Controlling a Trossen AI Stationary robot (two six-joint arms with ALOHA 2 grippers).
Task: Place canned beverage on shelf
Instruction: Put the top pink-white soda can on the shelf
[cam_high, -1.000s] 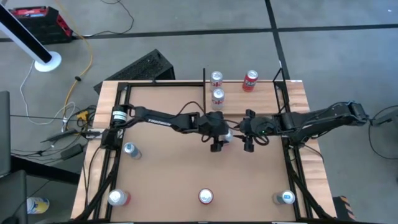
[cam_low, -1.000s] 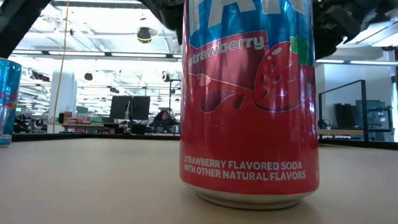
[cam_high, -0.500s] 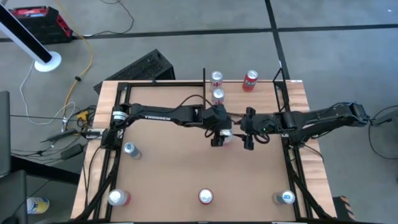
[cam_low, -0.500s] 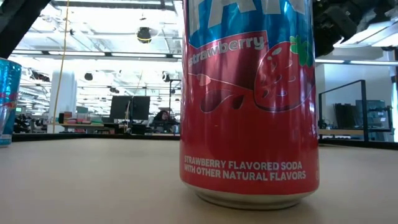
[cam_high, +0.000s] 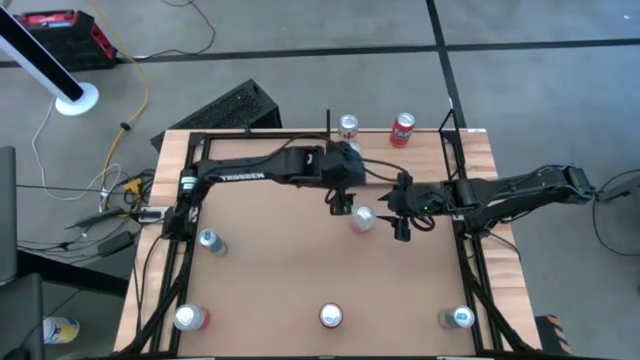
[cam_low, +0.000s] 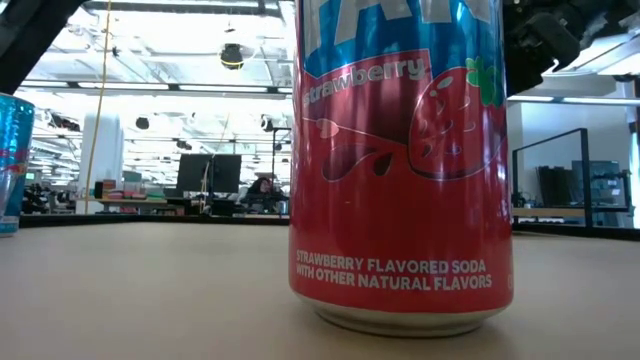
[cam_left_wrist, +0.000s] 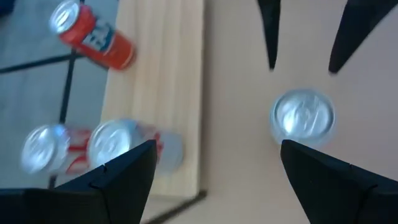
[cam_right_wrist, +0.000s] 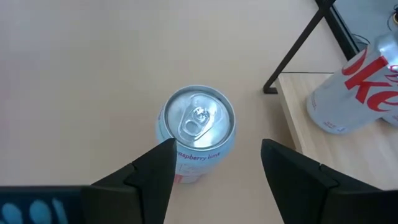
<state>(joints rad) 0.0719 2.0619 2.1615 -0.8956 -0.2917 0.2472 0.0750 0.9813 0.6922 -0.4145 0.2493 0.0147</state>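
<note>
Silver can standing free between two open grippers, near the shelf.

We see the can (cam_high: 362, 219) upright on the table (cam_high: 270, 280), short of the shelf (cam_high: 425, 150); the right gripper (cam_high: 402, 227) gapes beside it, the left gripper (cam_high: 341, 206) spread toward the shelf, holding nothing.

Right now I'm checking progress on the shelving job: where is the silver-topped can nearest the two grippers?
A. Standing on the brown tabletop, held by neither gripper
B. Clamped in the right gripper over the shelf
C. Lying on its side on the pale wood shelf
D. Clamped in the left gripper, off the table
A: the can stands upright on the tabletop, with the open left gripper and open right gripper either side, neither closed on it.
</note>
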